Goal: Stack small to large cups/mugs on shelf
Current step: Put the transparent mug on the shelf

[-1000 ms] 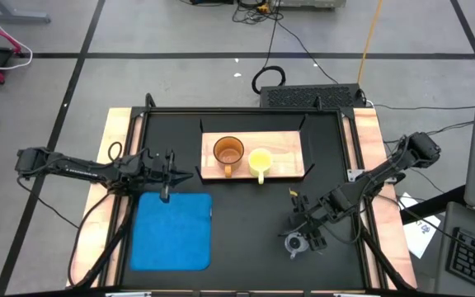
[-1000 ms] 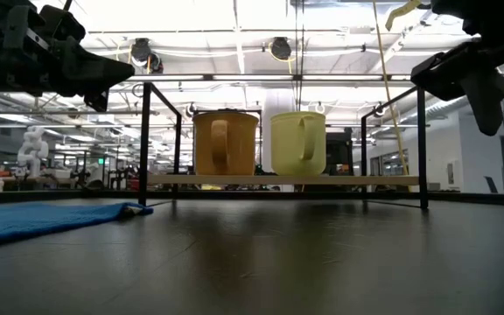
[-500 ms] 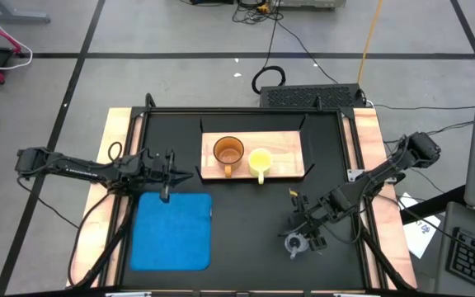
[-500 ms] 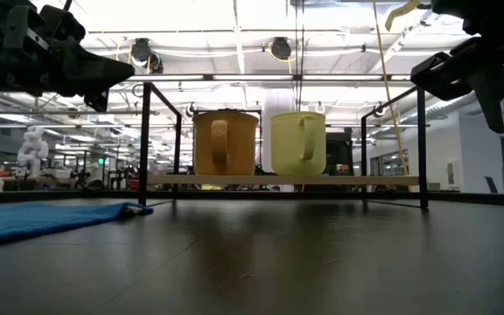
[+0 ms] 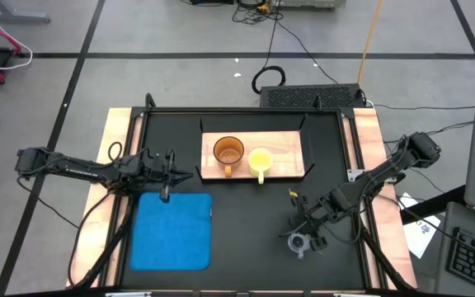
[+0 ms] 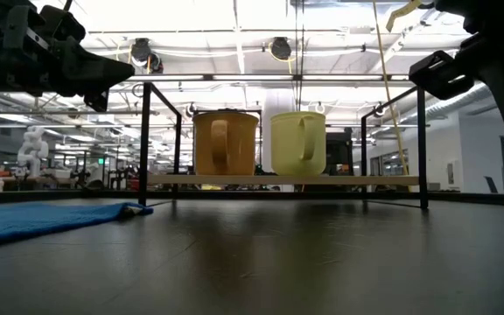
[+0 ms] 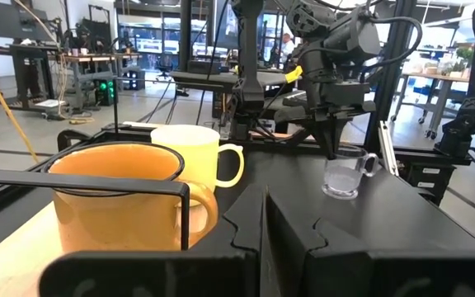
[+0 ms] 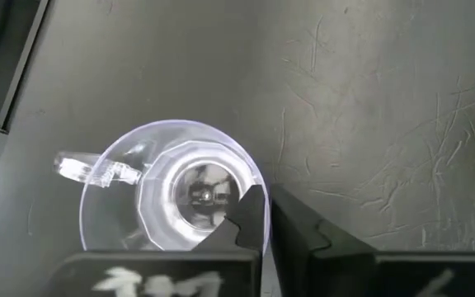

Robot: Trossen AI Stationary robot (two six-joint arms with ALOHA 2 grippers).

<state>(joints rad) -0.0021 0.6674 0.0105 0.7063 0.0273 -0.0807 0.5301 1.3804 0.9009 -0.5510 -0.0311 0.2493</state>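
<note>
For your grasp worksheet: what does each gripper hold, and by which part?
The right gripper pinches the clear glass cup by its rim wall, opposite the handle. The left gripper holds nothing.

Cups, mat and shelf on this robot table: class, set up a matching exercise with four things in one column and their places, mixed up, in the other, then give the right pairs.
Things:
1. orange-brown mug
2. yellow mug
3. clear glass cup
4. blue mat

Places:
A. on the black table, rim pinched by the right gripper
B. on the shelf, left of the other mug in the high view
C. flat on the table, near the left gripper
D. on the shelf, middle

Pairs: 1-B, 2-D, 3-A, 4-C
</note>
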